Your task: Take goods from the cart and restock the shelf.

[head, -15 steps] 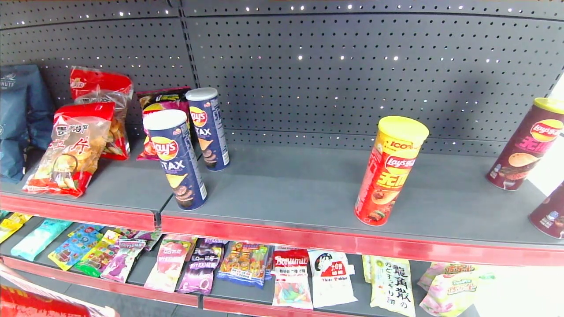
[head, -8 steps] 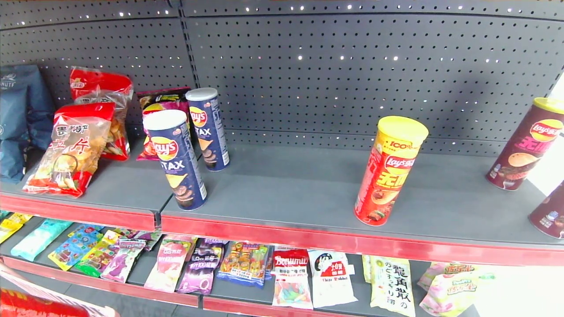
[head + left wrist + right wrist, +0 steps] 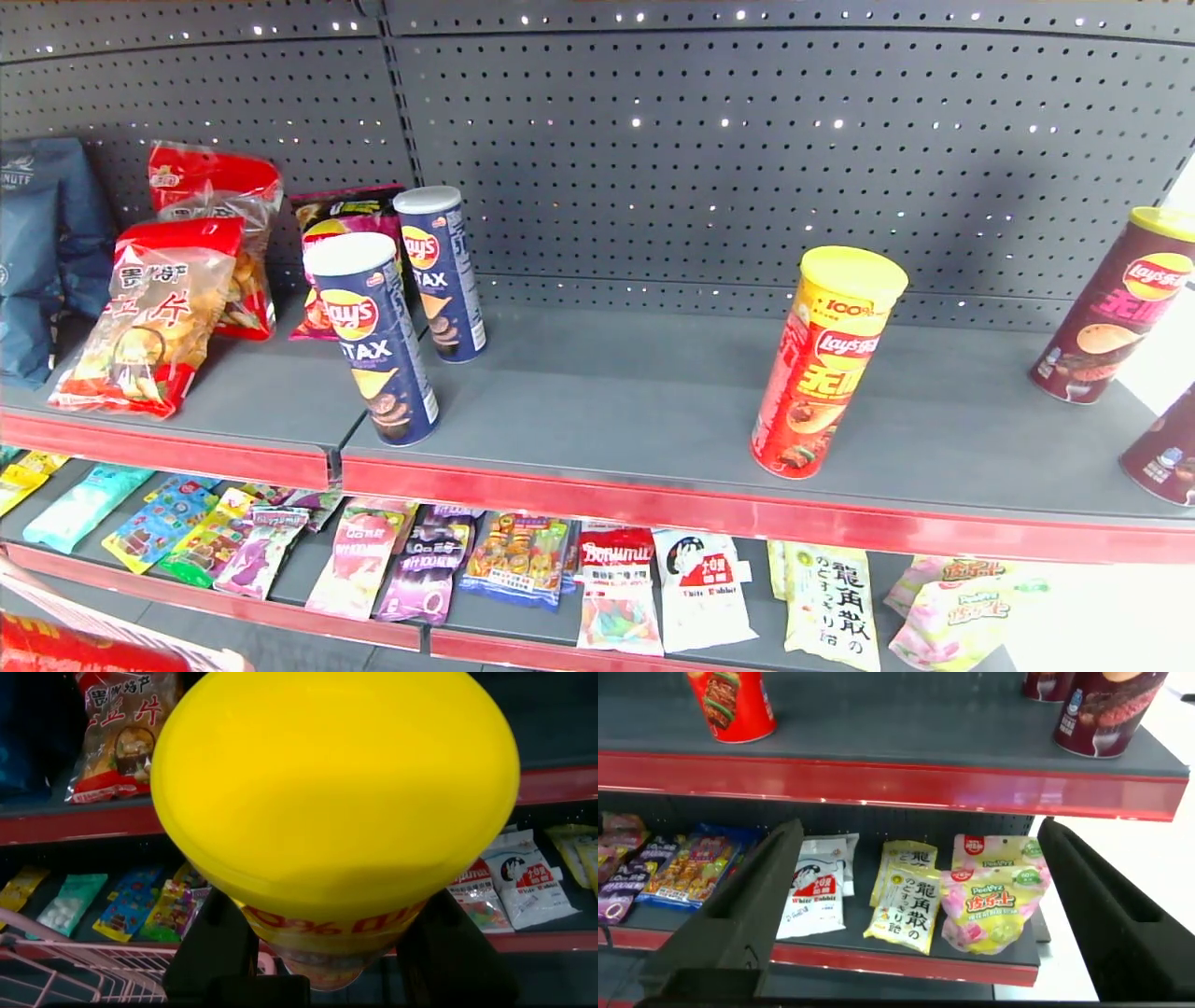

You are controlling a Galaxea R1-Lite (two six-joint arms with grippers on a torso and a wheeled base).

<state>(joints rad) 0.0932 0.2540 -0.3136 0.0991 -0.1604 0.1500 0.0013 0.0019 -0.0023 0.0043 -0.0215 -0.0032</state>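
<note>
A yellow-lidded chip can (image 3: 336,793) with a red and yellow body stands upright in my left gripper (image 3: 332,963), whose black fingers (image 3: 220,952) are shut on its sides. It hangs in front of the shelf, above the pink cart (image 3: 84,966). My right gripper (image 3: 920,826) is open with nothing between its fingers, held low before the shelf's red front edge (image 3: 906,779). On the grey upper shelf (image 3: 635,401) a matching red and yellow can (image 3: 826,364) stands toward the right. That can (image 3: 733,705) also shows in the right wrist view.
Two blue cans (image 3: 373,336) (image 3: 441,271) and snack bags (image 3: 149,317) stand at the shelf's left. Maroon cans (image 3: 1111,308) (image 3: 1162,457) stand at its right. Bare shelf lies between the blue cans and the red can. Flat snack packets (image 3: 616,588) line the lower shelf.
</note>
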